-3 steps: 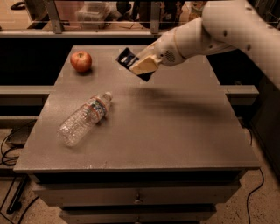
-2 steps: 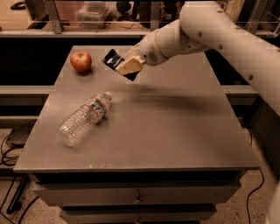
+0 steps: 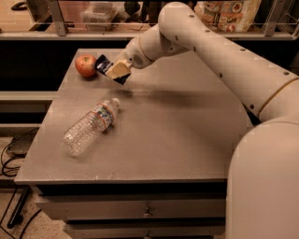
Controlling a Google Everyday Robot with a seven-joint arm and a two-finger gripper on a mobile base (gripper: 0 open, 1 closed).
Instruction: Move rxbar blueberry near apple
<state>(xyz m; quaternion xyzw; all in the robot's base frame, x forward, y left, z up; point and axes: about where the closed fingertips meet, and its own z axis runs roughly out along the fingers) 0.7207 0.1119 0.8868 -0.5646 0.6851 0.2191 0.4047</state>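
The red apple (image 3: pixel 85 65) sits at the far left of the grey table (image 3: pixel 177 130). My gripper (image 3: pixel 115 71) is opening to release the rxbar blueberry (image 3: pixel 104 65), a flat dark navy bar tilted just above the table. The bar's upper end is right beside the apple's right side; I cannot tell whether they touch. The white arm reaches in from the right.
A clear plastic water bottle (image 3: pixel 89 126) lies on its side at the table's front left. A shelf with a clear container and packaged goods (image 3: pixel 231 11) runs behind the table. Drawers (image 3: pixel 140 210) sit under the front edge.
My gripper has carried the bar leftward across the back of the table, from its middle to just right of the apple. The bottle and the apple have not moved.
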